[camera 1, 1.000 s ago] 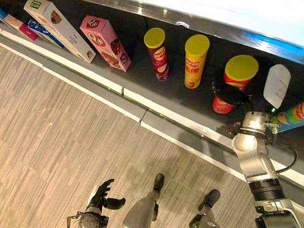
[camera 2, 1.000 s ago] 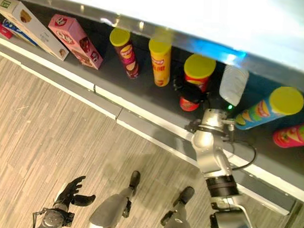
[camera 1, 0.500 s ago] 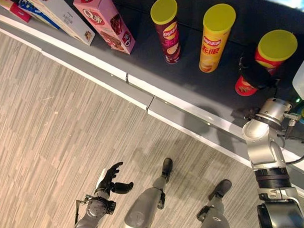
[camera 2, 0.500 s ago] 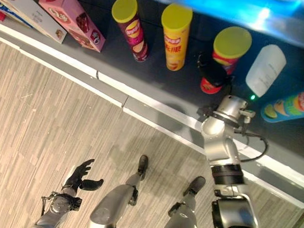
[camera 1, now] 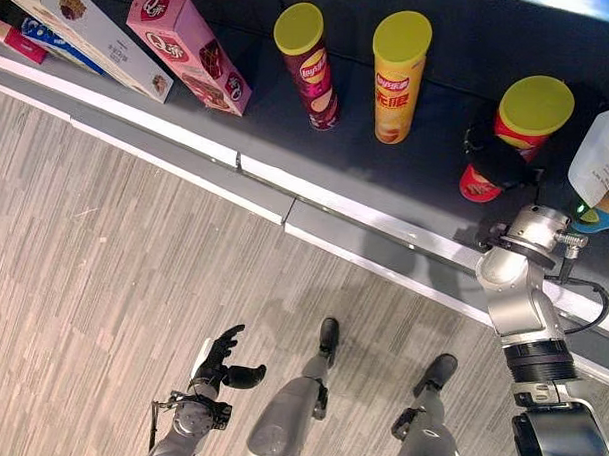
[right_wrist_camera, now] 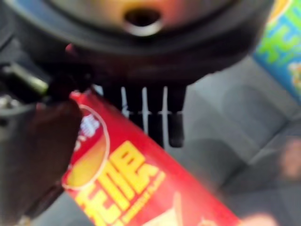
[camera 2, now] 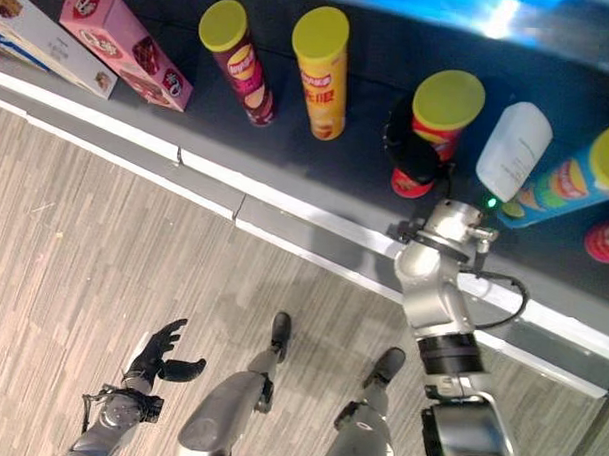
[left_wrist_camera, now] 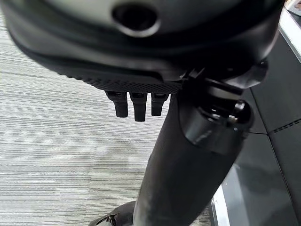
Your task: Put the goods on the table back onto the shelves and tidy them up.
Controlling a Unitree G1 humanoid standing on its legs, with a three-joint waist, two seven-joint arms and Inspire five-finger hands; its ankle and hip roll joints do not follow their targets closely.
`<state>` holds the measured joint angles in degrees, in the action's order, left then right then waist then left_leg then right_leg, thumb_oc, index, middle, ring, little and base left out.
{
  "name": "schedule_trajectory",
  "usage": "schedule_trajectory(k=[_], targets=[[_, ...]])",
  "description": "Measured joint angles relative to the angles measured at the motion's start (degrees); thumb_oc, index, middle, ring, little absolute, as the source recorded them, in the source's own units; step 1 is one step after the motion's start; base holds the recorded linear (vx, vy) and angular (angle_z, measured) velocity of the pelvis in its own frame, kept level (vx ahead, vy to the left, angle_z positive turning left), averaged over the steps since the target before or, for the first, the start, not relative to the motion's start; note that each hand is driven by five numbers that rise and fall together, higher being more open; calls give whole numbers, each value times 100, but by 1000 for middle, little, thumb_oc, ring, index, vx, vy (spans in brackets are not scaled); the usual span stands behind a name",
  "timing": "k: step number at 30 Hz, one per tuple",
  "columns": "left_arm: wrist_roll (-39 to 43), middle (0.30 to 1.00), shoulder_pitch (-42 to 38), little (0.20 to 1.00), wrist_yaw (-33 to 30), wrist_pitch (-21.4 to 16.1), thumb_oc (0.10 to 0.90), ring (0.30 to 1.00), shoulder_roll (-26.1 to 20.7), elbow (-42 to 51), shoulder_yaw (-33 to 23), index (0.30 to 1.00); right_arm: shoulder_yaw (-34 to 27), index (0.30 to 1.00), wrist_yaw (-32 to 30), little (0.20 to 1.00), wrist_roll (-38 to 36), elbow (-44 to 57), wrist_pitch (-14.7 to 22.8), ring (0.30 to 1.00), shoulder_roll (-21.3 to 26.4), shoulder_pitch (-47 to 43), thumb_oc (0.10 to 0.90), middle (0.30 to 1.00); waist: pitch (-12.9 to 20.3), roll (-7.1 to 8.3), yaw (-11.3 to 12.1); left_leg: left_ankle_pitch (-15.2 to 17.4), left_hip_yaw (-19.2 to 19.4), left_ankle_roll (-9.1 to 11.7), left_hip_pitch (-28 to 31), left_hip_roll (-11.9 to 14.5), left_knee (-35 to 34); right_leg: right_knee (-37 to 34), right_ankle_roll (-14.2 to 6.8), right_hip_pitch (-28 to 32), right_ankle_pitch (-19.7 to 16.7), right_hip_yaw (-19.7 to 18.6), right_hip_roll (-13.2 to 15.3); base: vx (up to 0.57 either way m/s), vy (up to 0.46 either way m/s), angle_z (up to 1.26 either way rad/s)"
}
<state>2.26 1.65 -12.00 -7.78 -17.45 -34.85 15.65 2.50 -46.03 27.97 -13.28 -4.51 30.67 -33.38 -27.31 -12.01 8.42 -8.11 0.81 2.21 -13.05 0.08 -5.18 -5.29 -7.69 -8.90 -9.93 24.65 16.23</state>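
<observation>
The right hand (camera 1: pixel 494 161) is wrapped around the lower part of a red can (camera 1: pixel 513 128) with a yellow lid, thumb on one side and fingers on the other, gripping it where it stands upright on the dark shelf (camera 1: pixel 288 137). The left hand (camera 1: pixel 220 362) hangs low over the floor (camera 1: pixel 103 281), fingers loosely spread and holding nothing. The floor is pale striped wood-look planking, and a grey ledge runs along the shelf's front. On the shelf to the left stand a yellow can (camera 1: pixel 398 76) and a maroon can (camera 1: pixel 308 63), then a pink box (camera 1: pixel 188 51) and a white box (camera 1: pixel 91 38) standing upright. Just right of the red can is the white back of the right hand, with a blue can (camera 2: pixel 571 177) standing beyond it.
</observation>
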Motion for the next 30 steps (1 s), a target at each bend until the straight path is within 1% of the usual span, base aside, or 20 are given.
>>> schedule_trajectory(k=[27,28,29,30], targets=[[2,900,0,900,-1,1,800,900,0,0,-2,900,86,300,-49,300,-214,-5,2,300,1,-4,400,300,9,1,9,-4,1,1,-1,1,0,0,0,-2,0,4,0,0,0,0],[2,900,0,900,-1,1,800,900,0,2,-2,900,109,488,-49,488,-220,-5,5,488,0,-4,525,488,9,1,7,-4,1,1,0,1,0,0,0,-2,0,3,-1,0,0,0],[3,900,0,900,-1,1,800,900,0,1,-2,900,130,787,-49,787,-227,-5,7,787,1,-4,725,787,9,1,5,-4,2,1,0,1,0,0,0,-1,0,3,-1,0,0,0],[2,900,0,900,-1,2,800,900,0,2,-2,900,185,900,-46,900,-233,-5,24,900,0,-4,800,900,9,2,3,-4,3,1,7,2,1,0,0,4,0,2,-1,0,0,0]])
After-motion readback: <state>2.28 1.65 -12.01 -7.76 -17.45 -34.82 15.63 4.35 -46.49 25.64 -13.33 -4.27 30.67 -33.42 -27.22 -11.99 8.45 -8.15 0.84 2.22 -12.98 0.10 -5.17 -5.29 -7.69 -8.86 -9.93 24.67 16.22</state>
